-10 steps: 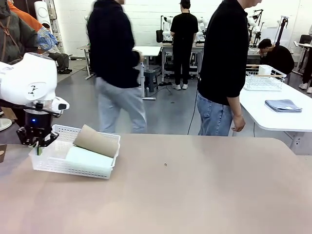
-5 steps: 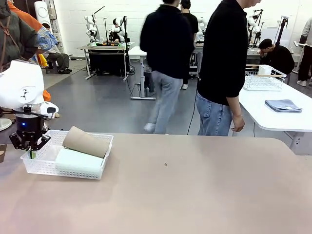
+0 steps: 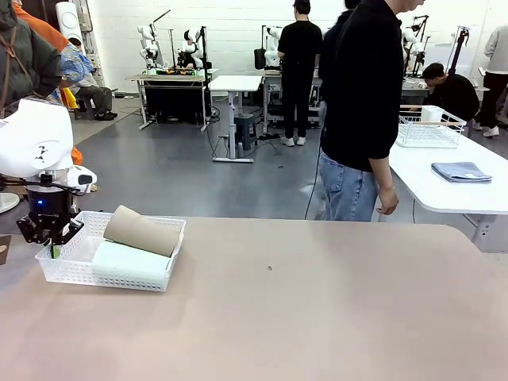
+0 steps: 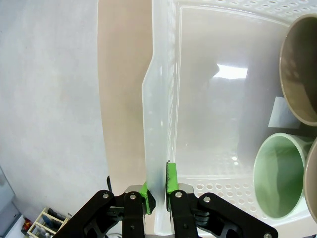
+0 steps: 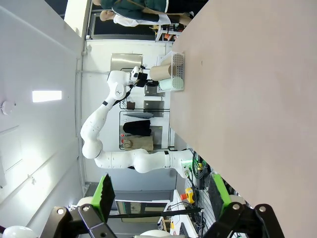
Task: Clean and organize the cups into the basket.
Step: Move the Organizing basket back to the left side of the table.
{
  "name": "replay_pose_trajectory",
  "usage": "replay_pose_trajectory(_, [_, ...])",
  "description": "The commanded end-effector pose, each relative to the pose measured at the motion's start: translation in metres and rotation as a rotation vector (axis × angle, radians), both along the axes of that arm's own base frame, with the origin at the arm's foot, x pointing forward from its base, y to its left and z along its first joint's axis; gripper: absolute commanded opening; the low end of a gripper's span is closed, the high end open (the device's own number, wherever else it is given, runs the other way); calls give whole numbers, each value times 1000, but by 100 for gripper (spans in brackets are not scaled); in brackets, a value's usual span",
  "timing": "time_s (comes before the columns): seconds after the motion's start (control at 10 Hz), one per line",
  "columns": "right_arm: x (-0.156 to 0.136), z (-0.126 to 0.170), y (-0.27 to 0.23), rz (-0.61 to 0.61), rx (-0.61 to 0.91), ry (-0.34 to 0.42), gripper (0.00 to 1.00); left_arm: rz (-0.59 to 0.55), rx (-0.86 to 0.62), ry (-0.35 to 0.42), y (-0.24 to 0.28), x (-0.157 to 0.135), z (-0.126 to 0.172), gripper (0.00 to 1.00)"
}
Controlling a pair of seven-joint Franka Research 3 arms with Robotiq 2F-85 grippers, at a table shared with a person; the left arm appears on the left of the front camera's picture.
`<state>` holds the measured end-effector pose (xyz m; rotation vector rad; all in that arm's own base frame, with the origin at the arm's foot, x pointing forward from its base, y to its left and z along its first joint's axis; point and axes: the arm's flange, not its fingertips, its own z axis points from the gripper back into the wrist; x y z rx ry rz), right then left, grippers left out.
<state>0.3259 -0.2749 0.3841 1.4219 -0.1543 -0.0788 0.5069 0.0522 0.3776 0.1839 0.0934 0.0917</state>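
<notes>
At the far left of the counter (image 3: 302,317) sits the basket (image 3: 75,274), a low white plastic one with perforated walls, resting flat on the tan surface. Two cups show in it from the front: a brown cup (image 3: 141,231) lying on its side across the top, and a pale mint cup (image 3: 131,263) lying beneath and just nearer the camera, both stretched along the basket's width. The left pincer (image 3: 52,246) hangs straight down over the basket's left end, its black body under the white arm.

From the left wrist, the left pincer (image 4: 158,191) is pinched narrow on the basket's (image 4: 208,114) side wall, one green pad (image 4: 171,177) inside the rim and the other outside, both pressed against the thin white plastic. Inside the basket the mint cup's (image 4: 278,174) open mouth faces the camera at the lower right, with the brown cup's (image 4: 300,79) mouth above it and the edge of another brown rim at the far right. The tan counter (image 4: 124,94) runs beside the basket's outer wall.

From the right wrist, the right pincer (image 5: 161,196) stands wide with nothing between its green pads, well away from the basket (image 5: 177,69), which shows small at the counter's (image 5: 257,99) distant end beside the left arm.

A person in black top and jeans (image 3: 361,119) stands at the far side of the counter, right of centre.
</notes>
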Motion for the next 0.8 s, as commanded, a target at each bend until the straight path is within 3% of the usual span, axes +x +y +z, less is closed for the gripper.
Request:
replay_pose_trajectory(0.0, [-2, -1, 0, -2, -12, 3, 100, 10, 3, 4, 2, -2, 2, 6])
replay_pose_trajectory(0.6, [-2, -1, 0, -2, -12, 3, 100, 23, 34, 40, 19, 3, -18, 6])
replay_pose_trajectory(0.7, [-2, -1, 0, -2, -12, 3, 100, 12, 23, 40, 20, 3, -18, 16])
